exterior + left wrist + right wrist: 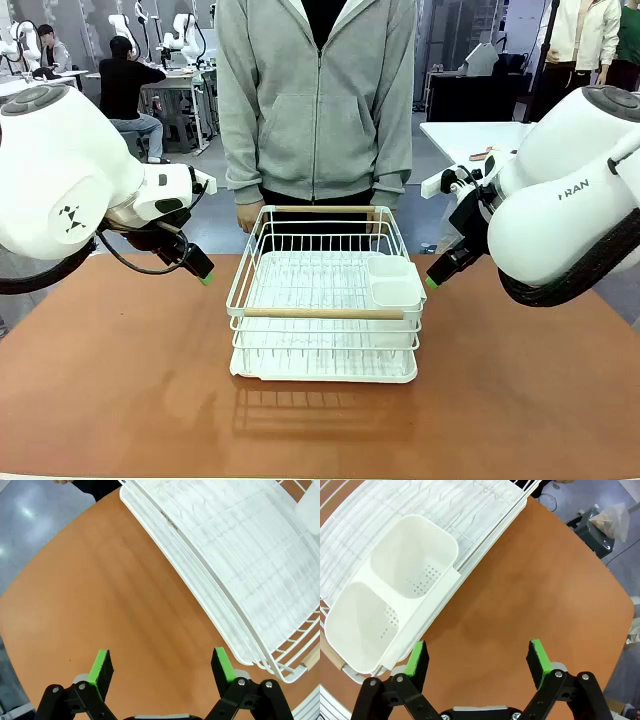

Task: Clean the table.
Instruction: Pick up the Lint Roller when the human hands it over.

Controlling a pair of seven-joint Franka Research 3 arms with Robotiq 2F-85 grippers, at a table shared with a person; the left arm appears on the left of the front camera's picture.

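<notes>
Worktop (pixel 120 380): matte reddish-brown. Wire rack (pixel 320 366): white; handles (pixel 325 313) pale wood. Cutlery holder (pixel 415 560): white, perforated base. Left claw (pixel 161 667) and right claw (pixel 477 662): black, green pads (pixel 101 666).

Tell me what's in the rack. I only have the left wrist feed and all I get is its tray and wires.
Observer: The rack holds nothing but a white two-cup cutlery holder, clipped on at the robot's right side. Both cups are empty.
Operator: State of the other arm?
Observer: The right claw is open and holds nothing. It is above bare table beside that holder.
Operator: Anyone across from us?
Observer: Yes, a person in a grey hoodie stands at the far edge, right behind the rack, arms at their sides.
</notes>
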